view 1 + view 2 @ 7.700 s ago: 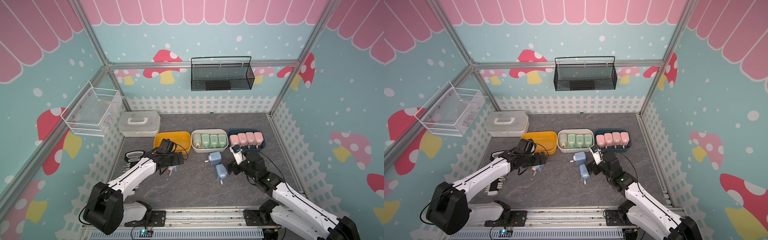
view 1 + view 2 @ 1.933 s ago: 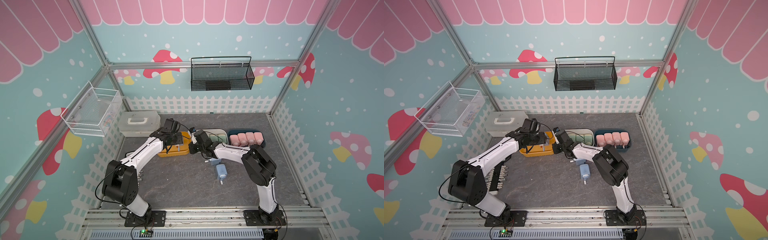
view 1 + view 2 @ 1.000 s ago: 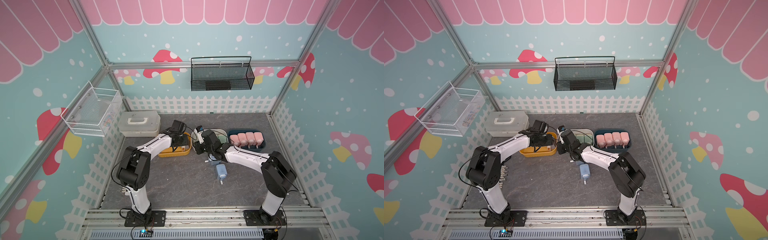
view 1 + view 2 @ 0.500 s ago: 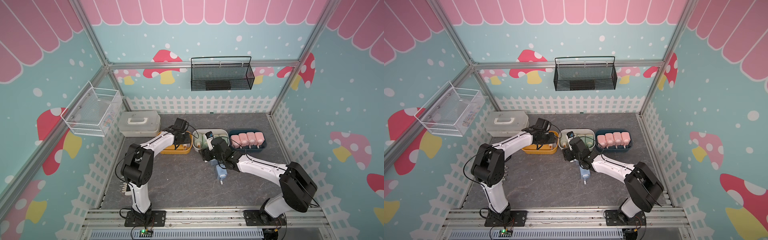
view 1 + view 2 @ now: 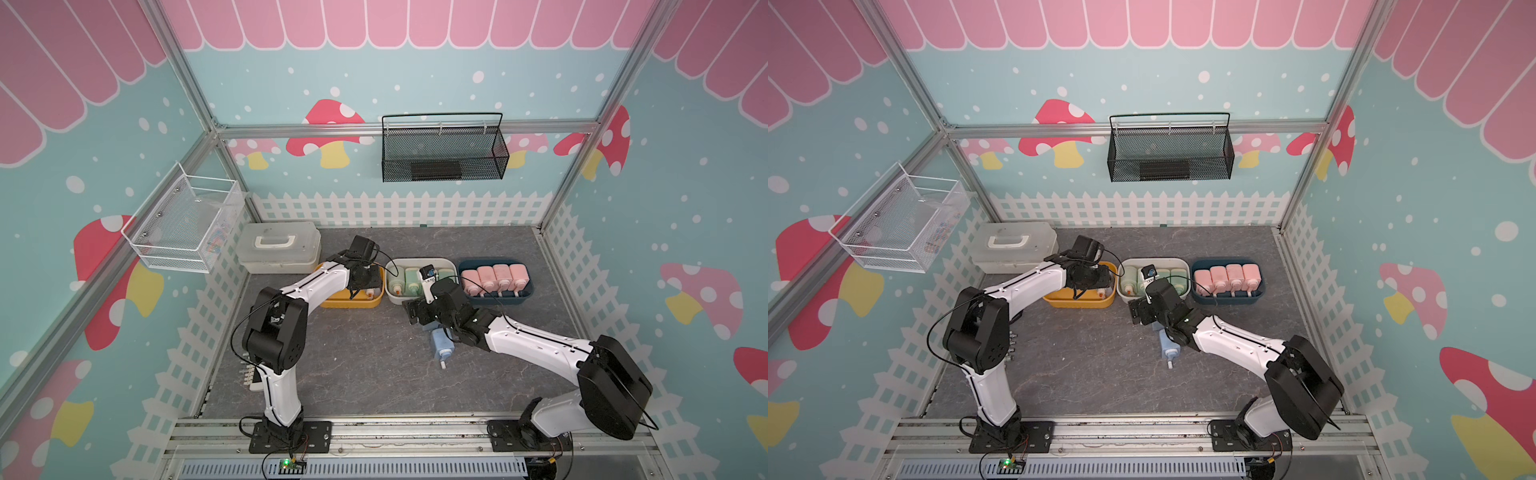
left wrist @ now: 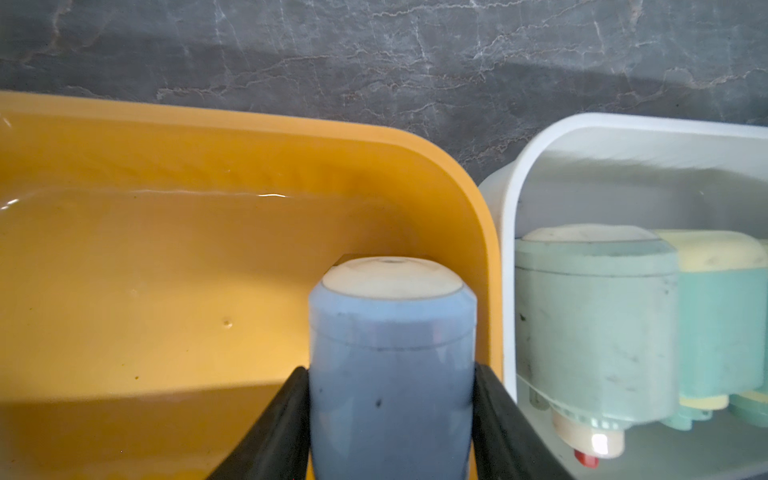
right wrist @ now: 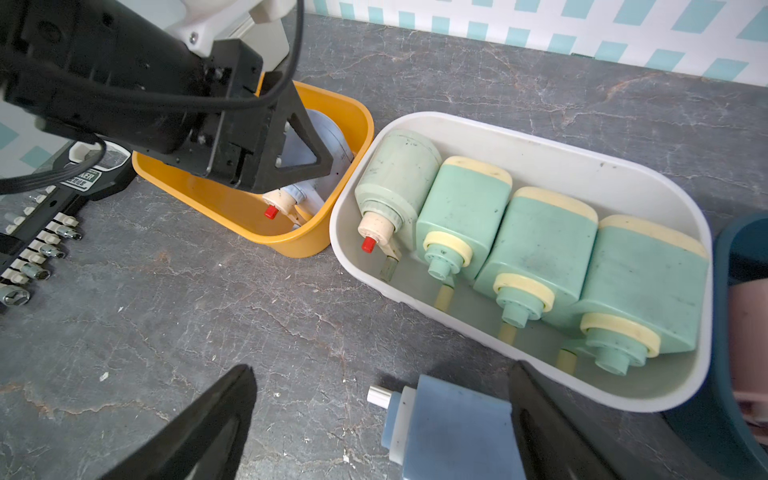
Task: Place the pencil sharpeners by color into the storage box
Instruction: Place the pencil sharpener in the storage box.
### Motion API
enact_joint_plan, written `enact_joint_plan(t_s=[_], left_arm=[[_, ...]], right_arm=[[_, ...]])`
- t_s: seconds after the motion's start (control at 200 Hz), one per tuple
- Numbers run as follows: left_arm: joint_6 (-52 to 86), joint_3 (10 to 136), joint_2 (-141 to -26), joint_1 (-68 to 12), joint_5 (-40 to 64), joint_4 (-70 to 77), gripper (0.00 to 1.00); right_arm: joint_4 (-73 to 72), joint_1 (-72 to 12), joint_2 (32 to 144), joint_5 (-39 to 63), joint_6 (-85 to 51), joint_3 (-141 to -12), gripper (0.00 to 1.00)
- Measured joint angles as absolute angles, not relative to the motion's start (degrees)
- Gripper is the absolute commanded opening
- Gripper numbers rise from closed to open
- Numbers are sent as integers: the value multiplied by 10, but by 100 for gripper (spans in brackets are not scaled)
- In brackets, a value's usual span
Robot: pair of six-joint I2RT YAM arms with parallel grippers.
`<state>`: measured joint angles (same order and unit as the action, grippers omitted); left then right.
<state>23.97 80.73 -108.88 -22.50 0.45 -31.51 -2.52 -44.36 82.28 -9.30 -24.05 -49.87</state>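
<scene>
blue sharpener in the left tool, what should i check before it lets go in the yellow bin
1. Left tool clamps blue sharpener: ok.
2. Sharpener inside yellow bin, beside the wall nearest the white bin: ok.
3. Sharpener resting on the bin floor: cannot tell.
4. Only green sharpeners in the white bin: ok, four.
5. Right tool open, straddling the loose blue sharpener on the table: ok.

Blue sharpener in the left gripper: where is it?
Left wrist view: the blue sharpener is held by the left gripper inside the yellow bin, at the end beside the white bin.
</scene>
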Motion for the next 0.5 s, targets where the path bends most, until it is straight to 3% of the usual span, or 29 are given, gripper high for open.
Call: enact_joint_plan(t_s=[0.5], left_arm=[[238,830,-1098,-225,10,-349,61]], right_arm=[[-13,-444,810,-97,-234,-481,95]])
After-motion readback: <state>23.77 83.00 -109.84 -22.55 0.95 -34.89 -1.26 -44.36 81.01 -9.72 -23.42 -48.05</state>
